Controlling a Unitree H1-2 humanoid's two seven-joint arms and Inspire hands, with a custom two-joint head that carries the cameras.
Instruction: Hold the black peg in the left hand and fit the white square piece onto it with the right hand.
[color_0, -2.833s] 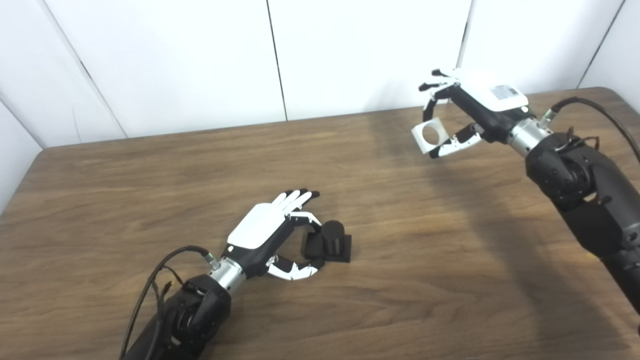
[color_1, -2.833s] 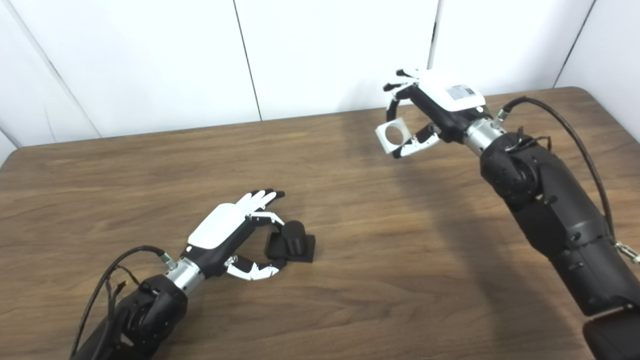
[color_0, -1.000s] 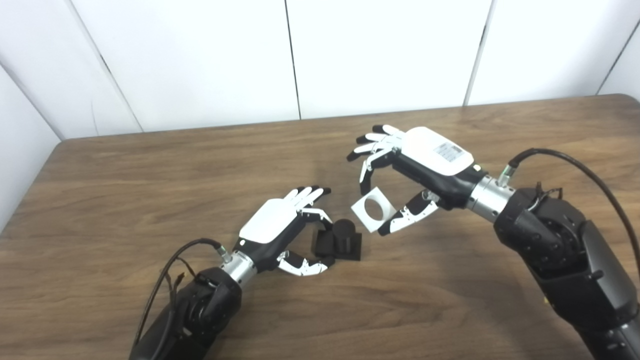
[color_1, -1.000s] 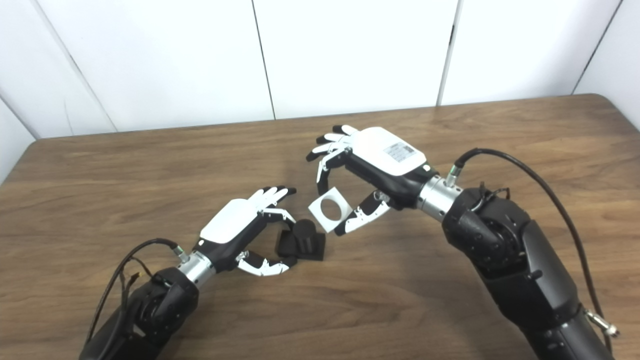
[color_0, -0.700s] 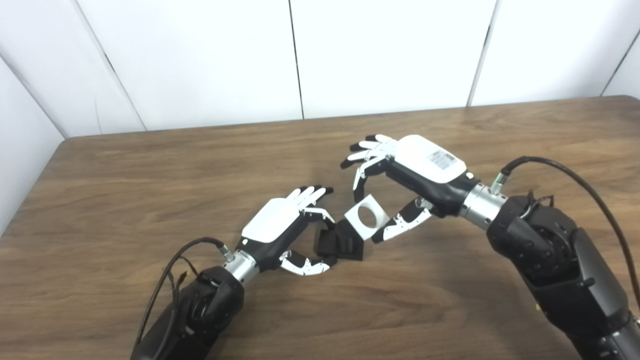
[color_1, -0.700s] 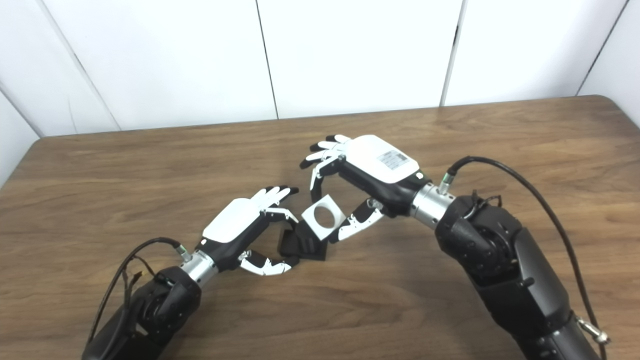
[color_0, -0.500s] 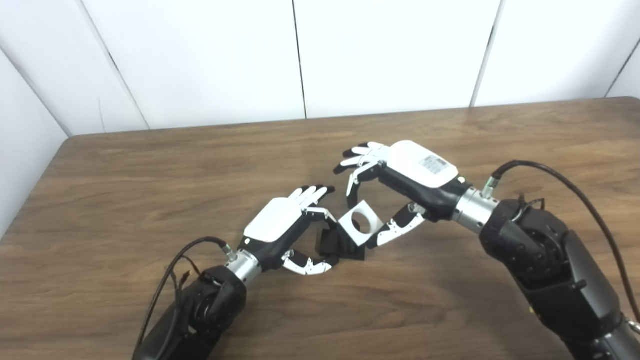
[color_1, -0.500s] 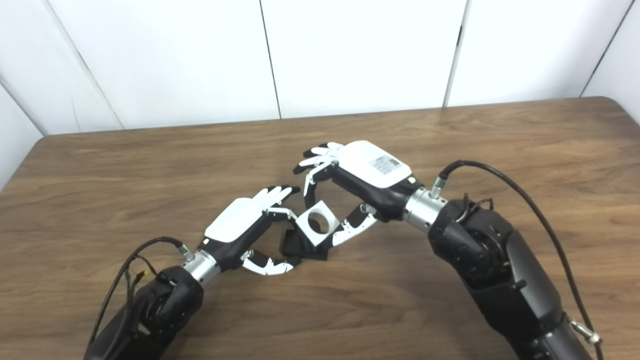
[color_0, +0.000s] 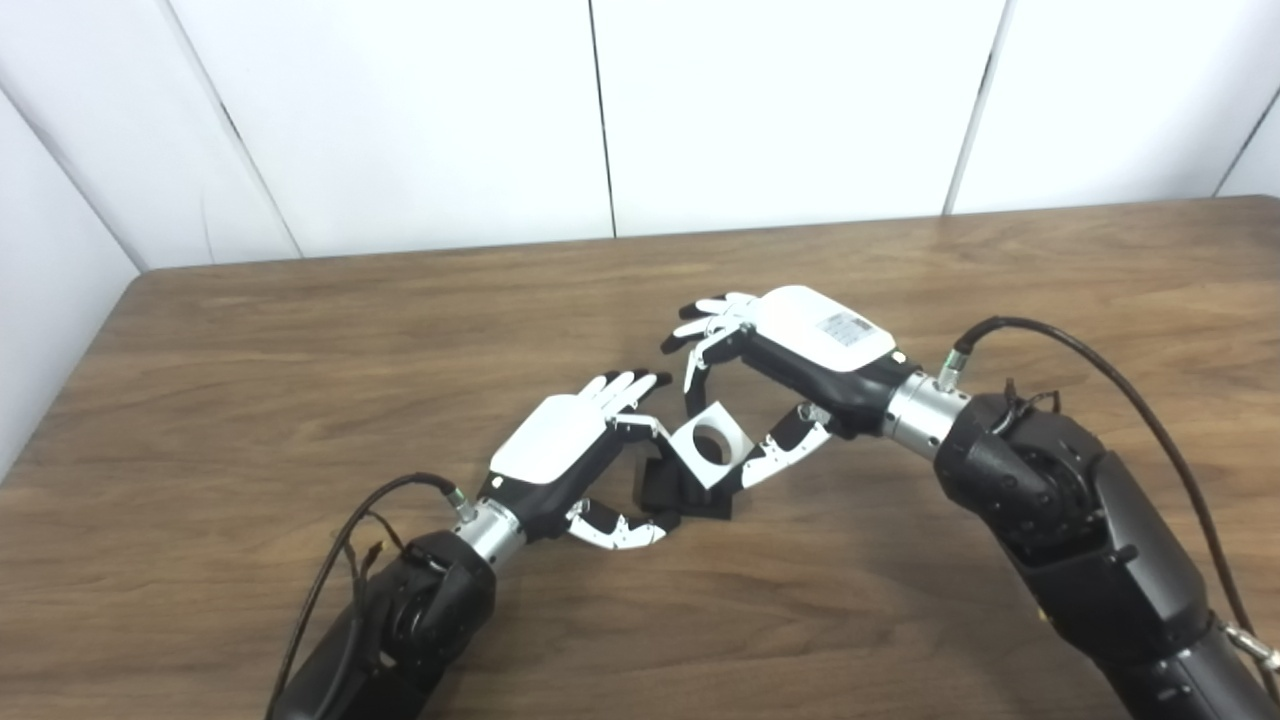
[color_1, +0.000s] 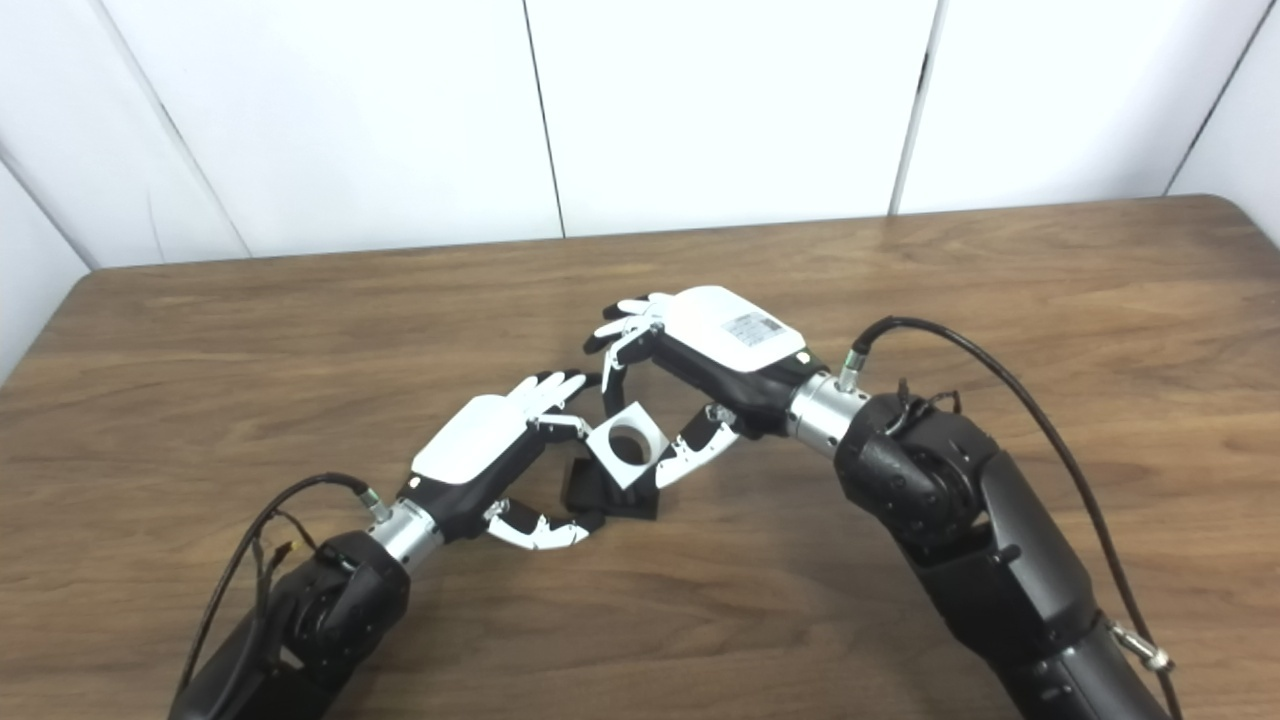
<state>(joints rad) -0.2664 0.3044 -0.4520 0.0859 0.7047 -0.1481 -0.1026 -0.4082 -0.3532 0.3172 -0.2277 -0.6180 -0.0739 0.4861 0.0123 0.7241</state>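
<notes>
Over black peg (color_0: 672, 487) (left hand (color_0: 575, 462) clasping it), right hand (color_0: 790, 362) pinching white square piece (color_0: 708, 445)

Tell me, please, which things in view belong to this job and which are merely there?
Job: black peg, steadied on the table by the left hand; white square piece, held over it by the right hand.
Merely there: wooden table; white wall panels.
</notes>
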